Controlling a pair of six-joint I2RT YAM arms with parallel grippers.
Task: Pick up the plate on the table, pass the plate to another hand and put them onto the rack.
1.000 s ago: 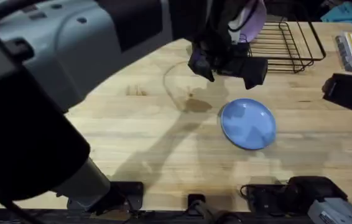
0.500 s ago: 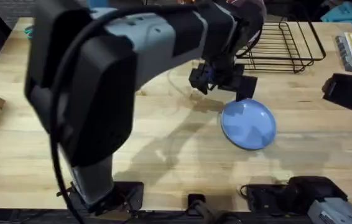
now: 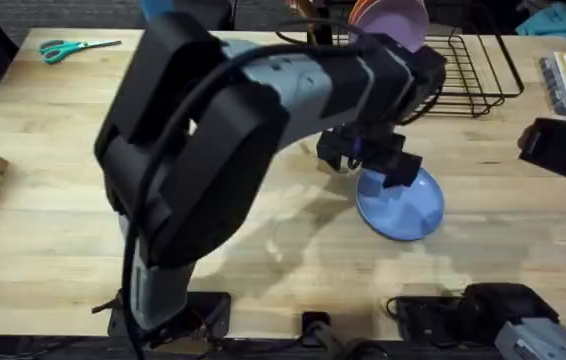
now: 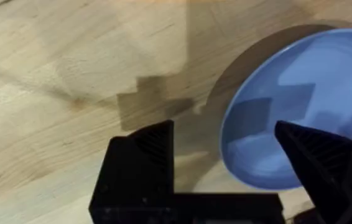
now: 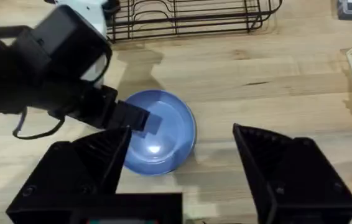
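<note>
Reaching lower than a second ago, the left arm is now bringing its gripper point(image 3: 371, 160) down from beside the rack to the near-left rim of the plate point(image 3: 403, 205), while the plate itself is lying where it lay.

Going by size, the table point(image 3: 53, 130) is carrying everything; the rack point(image 3: 458, 75) is standing at its far edge, with a lilac plate point(image 3: 395, 22) already slotted in it. Well apart from the rack, the blue plate is lying flat on the wood.

From the left wrist, the left gripper's jaws are standing spread, one fingertip point(image 4: 154, 140) over bare wood, the other point(image 4: 306, 149) over the plate's bowl, so the rim is sitting between them, not yet pinched.

The right gripper point(image 5: 182, 149) is waiting above, also spread wide and holding nothing.

Judging by looks, the plate is stiff, light and glossy, probably slippery, and lying too flat to get under easily; the raised rim is the place to pinch, deep enough that it won't swivel.
</note>
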